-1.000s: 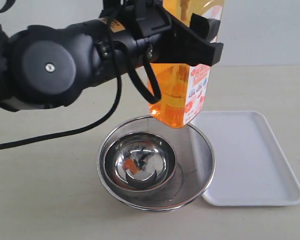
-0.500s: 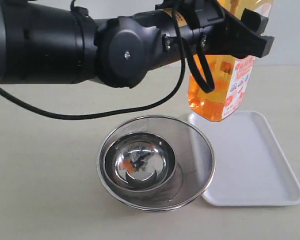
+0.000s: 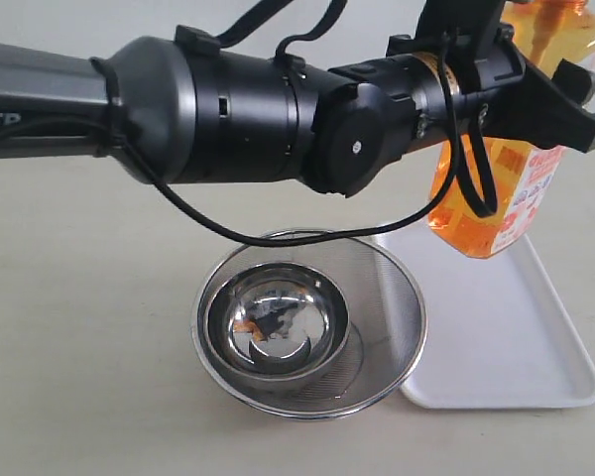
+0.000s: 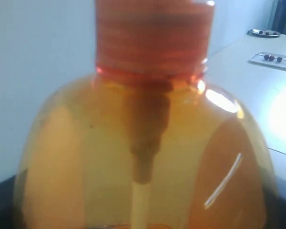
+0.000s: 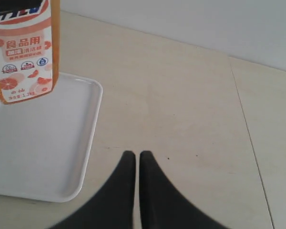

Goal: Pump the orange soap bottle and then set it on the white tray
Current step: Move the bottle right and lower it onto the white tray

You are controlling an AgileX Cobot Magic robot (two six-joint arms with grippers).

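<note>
The soap bottle (image 3: 488,213) has swung from over the strainer (image 3: 382,288) to above the tray (image 3: 516,347), clamped in the left end effector (image 3: 560,104). Lower it upright and centred. The right end effector (image 5: 135,157) is closed and empty.

— Where is the orange soap bottle (image 3: 511,223)?
— In the air at 2 o'clock in the exterior view. It is translucent with orange liquid inside, its white label with red and blue print is turned toward 3 o'clock, and its top leans toward 1 o'clock.
— And the white tray (image 3: 496,342)?
— It lies flat on the table at 4 o'clock, with rounded corners and a low rim. The bottle's base hangs over its 12 o'clock end without touching it.
</note>
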